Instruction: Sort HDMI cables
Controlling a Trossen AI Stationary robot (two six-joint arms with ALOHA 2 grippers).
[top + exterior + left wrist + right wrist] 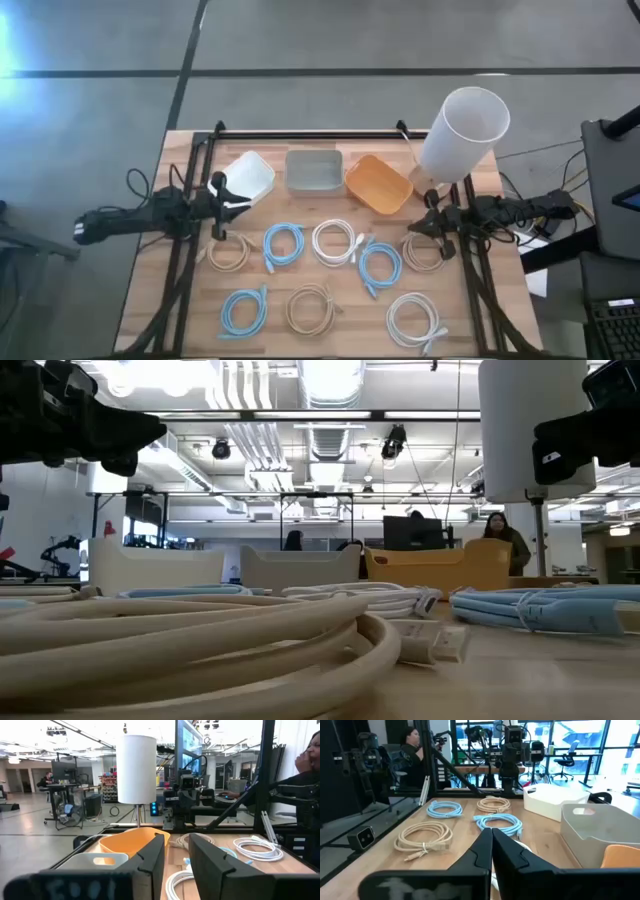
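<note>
Several coiled HDMI cables lie flat on the wooden table, and neither gripper touches any. The far row holds a beige coil, a light blue coil, a white coil, a light blue coil and a beige coil. The near row holds a light blue coil, a beige coil and a white coil. My left gripper hovers open beside the white bin, above the table. My right gripper hovers shut near the right beige coil.
Three bins stand in a row along the far side: white, grey and orange. A white cylindrical lamp rises at the far right corner. A black frame borders the table. People sit in the room behind.
</note>
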